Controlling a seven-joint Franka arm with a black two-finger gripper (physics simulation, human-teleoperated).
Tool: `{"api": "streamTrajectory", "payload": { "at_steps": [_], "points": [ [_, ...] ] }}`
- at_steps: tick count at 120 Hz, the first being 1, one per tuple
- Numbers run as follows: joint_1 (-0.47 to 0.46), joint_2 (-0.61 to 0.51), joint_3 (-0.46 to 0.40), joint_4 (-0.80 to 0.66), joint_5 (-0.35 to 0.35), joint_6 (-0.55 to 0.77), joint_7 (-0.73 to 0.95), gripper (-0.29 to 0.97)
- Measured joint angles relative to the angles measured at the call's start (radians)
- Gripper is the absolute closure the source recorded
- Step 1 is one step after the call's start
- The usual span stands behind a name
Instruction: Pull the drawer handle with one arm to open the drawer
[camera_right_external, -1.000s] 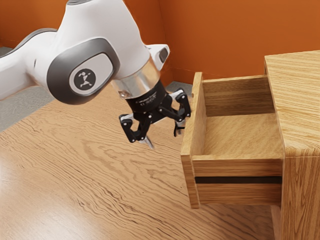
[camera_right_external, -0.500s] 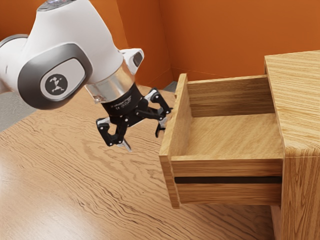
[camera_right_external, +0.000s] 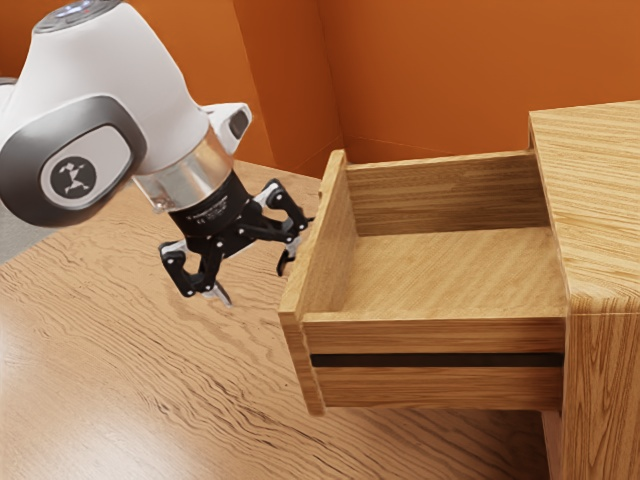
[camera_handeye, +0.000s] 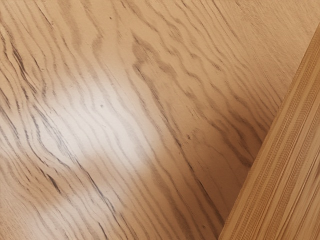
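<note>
Vs 1.0 s ago: see the drawer (camera_right_external: 440, 270) slid further out of the cabinet (camera_right_external: 590, 200), front panel (camera_right_external: 318, 250) shifted toward the exterior view's left. Same for the gripper (camera_right_external: 250, 280) and the arm (camera_right_external: 110, 110), both displaced toward that side by about as much. Same tilt of the hand, same finger spread across all three frames.

Now, exterior view:
- Find the drawer well open, projecting from the cabinet toward the exterior view's left, above the table (camera_right_external: 120, 390).
- See its floor and far inner wall exposed, plus a dark slot (camera_right_external: 440, 359) running along the near outer side.
- Place the front panel upright at the far-out end, with the gripper just beside its outer face.

Gripper:
- Read the fingers as spread wide apart, hand tilted down toward the table.
- Place the near fingertip (camera_right_external: 217, 293) over bare table, clear of the drawer.
- Place the far finger (camera_right_external: 287, 262) right at the outer face of the front panel; touching or just off, can't tell which.
- Can't tell contact with the handle either, given the panel's outer face turned away from the camera.
- Seeing nothing pinched from two sides.

Wrist view: see table grain under the hand and a finer-grained wooden board (camera_handeye: 280, 175) crossing one corner, just beside the hand.

Behind the cabinet: orange walls (camera_right_external: 430, 70).
</note>
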Motion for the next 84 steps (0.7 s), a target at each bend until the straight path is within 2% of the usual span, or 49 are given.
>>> {"api": "streamTrajectory", "payload": {
  "at_steps": [42, 53, 68, 72, 77, 84],
  "points": [
    [0.007, -0.034, 0.015, -0.006, 0.008, -0.001, 0.0, 0.01],
    [0.004, -0.042, 0.01, 0.062, 0.007, 0.001, 0.002, 0.01],
    [-0.027, -0.054, 0.003, 0.24, 0.011, 0.0, 0.007, 0.01],
    [-0.064, -0.073, -0.014, 0.257, 0.012, -0.001, 0.008, 0.01],
    [-0.161, -0.095, -0.065, 0.27, 0.027, -0.001, 0.009, 0.01],
    [-0.326, -0.107, -0.186, 0.294, 0.106, -0.001, 0.009, 0.0]
  ]
}}
